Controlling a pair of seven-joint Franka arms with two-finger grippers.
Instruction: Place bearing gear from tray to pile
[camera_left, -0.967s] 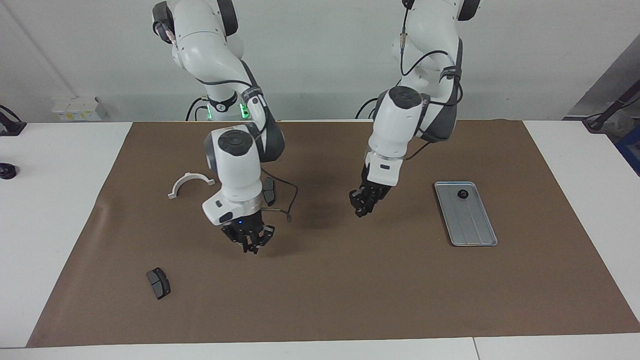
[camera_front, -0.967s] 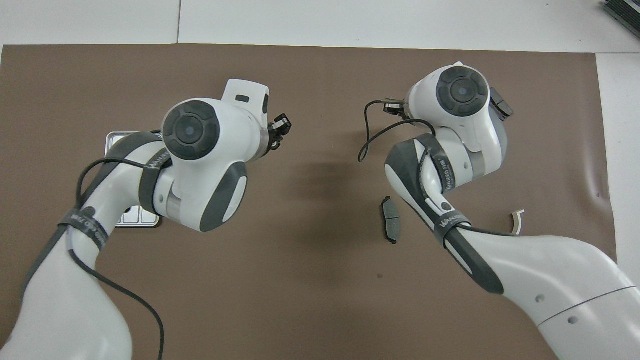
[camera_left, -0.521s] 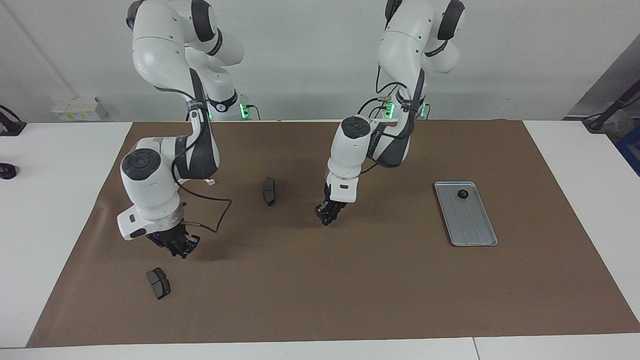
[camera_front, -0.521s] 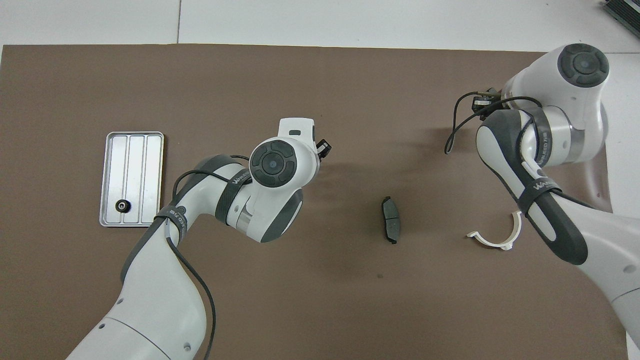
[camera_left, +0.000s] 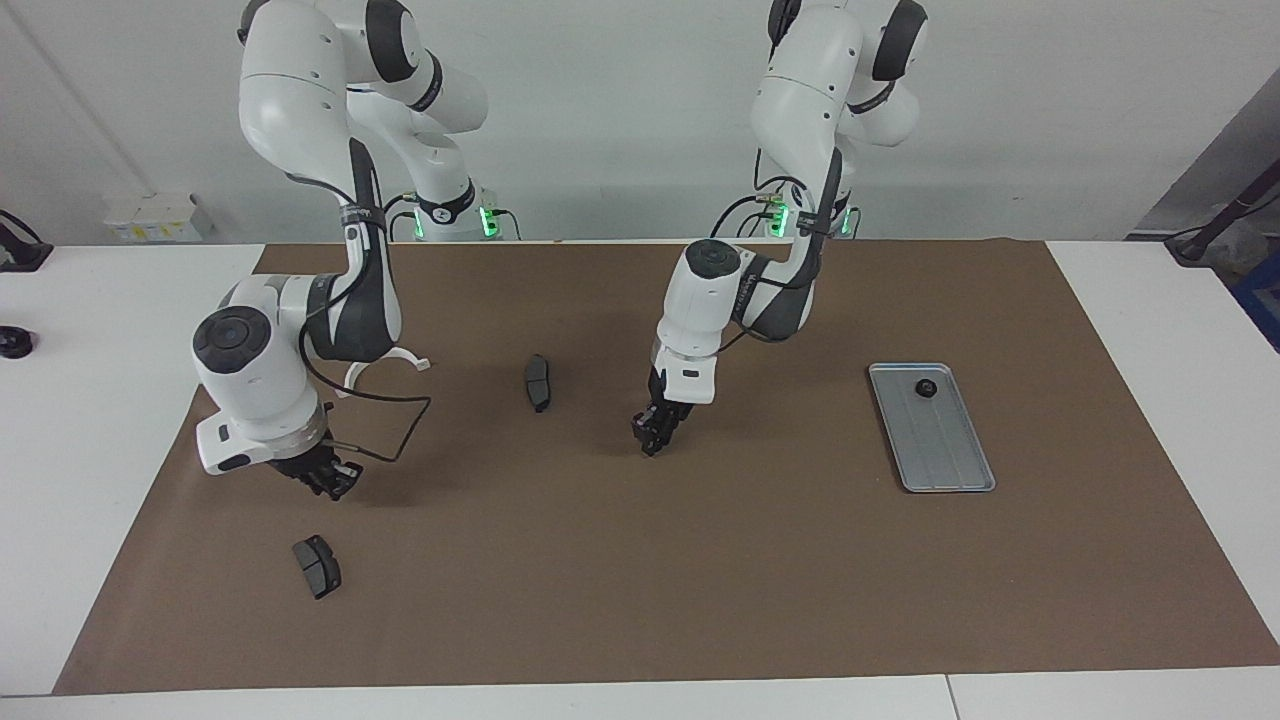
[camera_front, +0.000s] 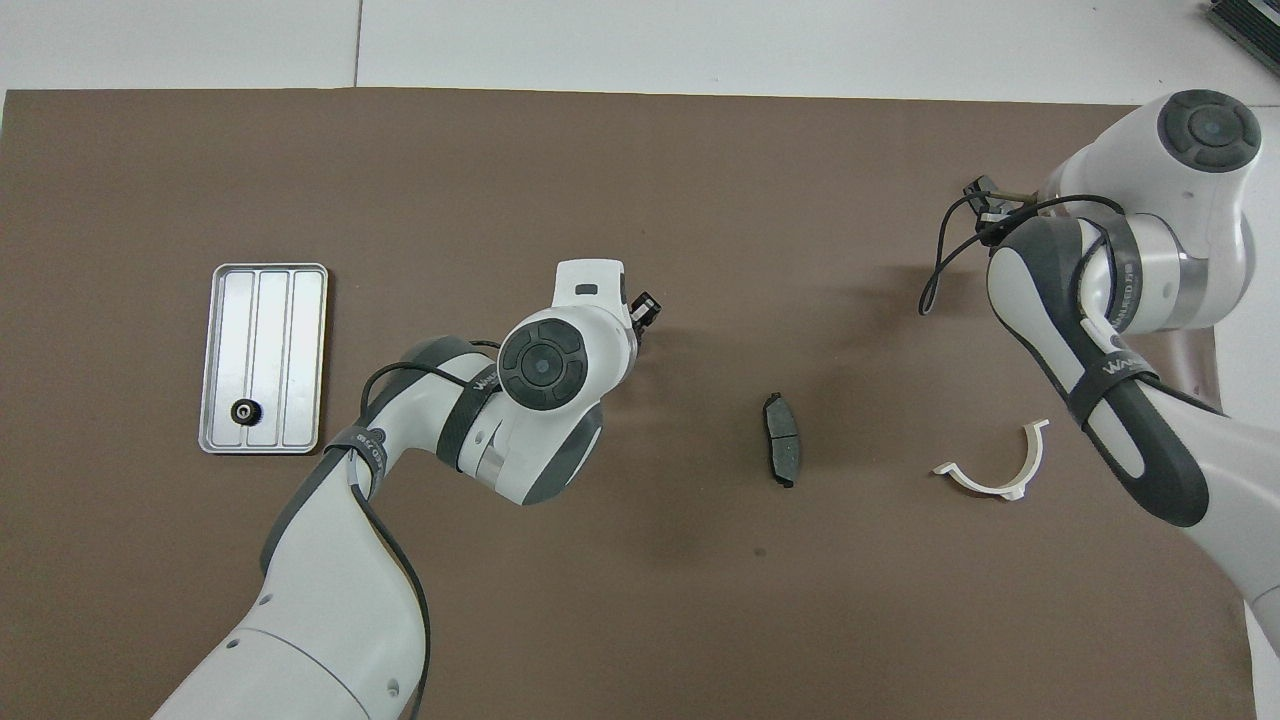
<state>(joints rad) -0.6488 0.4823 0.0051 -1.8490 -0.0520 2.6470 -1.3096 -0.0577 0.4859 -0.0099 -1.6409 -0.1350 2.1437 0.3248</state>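
Observation:
The silver-grey ridged tray (camera_left: 940, 450) lies on the brown mat toward the left arm's end of the table; it also shows in the overhead view (camera_front: 265, 300). A small black bearing gear (camera_left: 926, 388) sits in the tray's corner nearest the robots, also seen from overhead (camera_front: 244, 411). My left gripper (camera_left: 652, 434) hangs low over the mat's middle, well apart from the tray, and holds nothing I can see; its tip shows from overhead (camera_front: 645, 306). My right gripper (camera_left: 326, 480) hangs low over the mat toward the right arm's end, with nothing visible in it.
A black brake pad (camera_left: 316, 566) lies just farther from the robots than the right gripper. A second pad (camera_left: 538, 381) (camera_front: 781, 452) lies between the two arms. A white half-ring clip (camera_left: 385, 360) (camera_front: 995, 470) lies near the right arm's elbow.
The right gripper swung from mid-mat toward the right arm's end, near the outer brake pad. The left gripper moved toward the middle and lower, then nearly stopped. Gear and tray have not moved.

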